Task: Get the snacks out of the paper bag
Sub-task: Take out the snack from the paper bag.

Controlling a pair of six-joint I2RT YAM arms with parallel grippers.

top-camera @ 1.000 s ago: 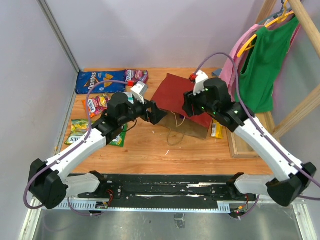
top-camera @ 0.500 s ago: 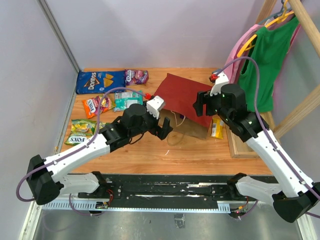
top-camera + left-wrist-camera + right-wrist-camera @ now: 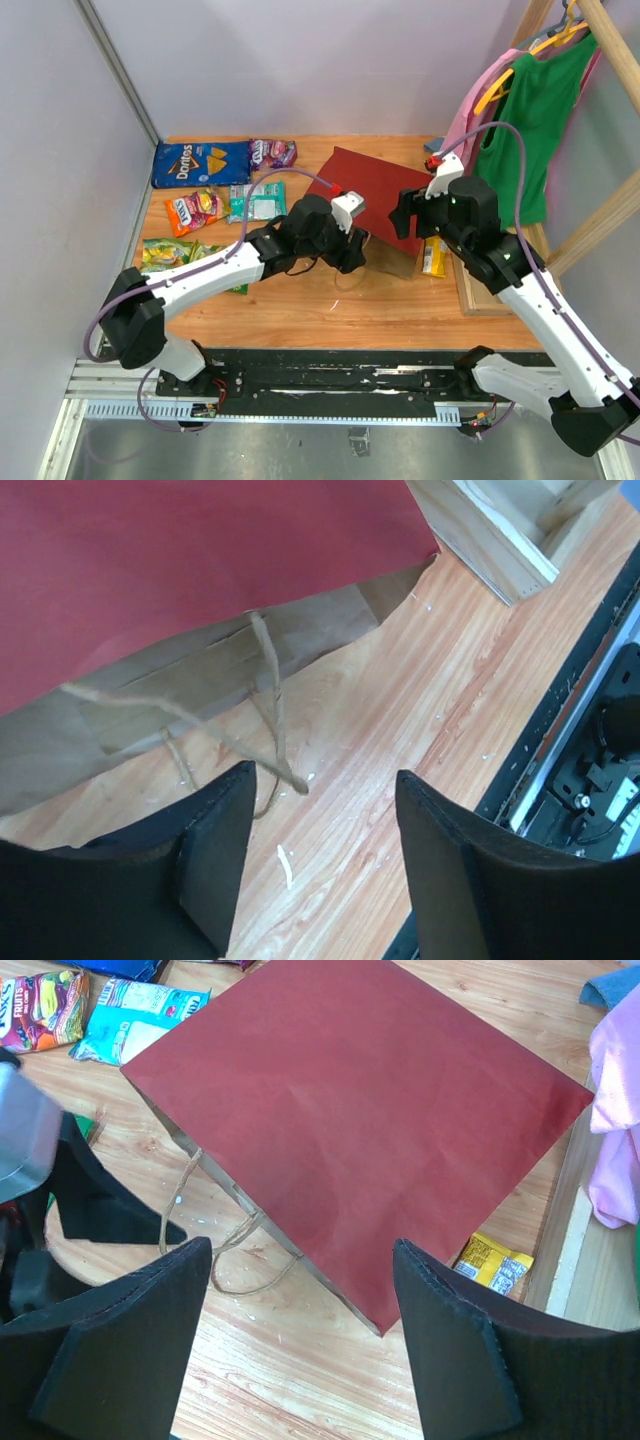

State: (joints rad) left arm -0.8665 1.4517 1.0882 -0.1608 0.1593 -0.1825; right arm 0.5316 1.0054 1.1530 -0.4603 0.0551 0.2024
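Note:
The red paper bag (image 3: 370, 185) lies flat on the table, its brown mouth and loop handles (image 3: 272, 705) toward the front; it also shows in the right wrist view (image 3: 370, 1120) and the left wrist view (image 3: 180, 560). My left gripper (image 3: 355, 255) is open and empty just before the bag's mouth, the handle loop hanging by its left finger. My right gripper (image 3: 405, 215) is open and empty above the bag's right part. A yellow bar (image 3: 492, 1260) lies by the bag's right corner. The blue Doritos bag (image 3: 200, 163), a purple Fox's bag (image 3: 272, 152), and orange (image 3: 196, 210), teal (image 3: 257, 201) and green (image 3: 160, 252) packets lie at the left.
A wooden frame (image 3: 480, 285) with green (image 3: 530, 130) and pink (image 3: 478, 110) clothes on hangers stands at the right. Grey walls close the table's left and back. The black rail (image 3: 330, 380) runs along the front edge.
My left arm has swung right and forward, from the bag's left edge to the bag's mouth. My right gripper has shifted right over the bag. The bag has not moved.

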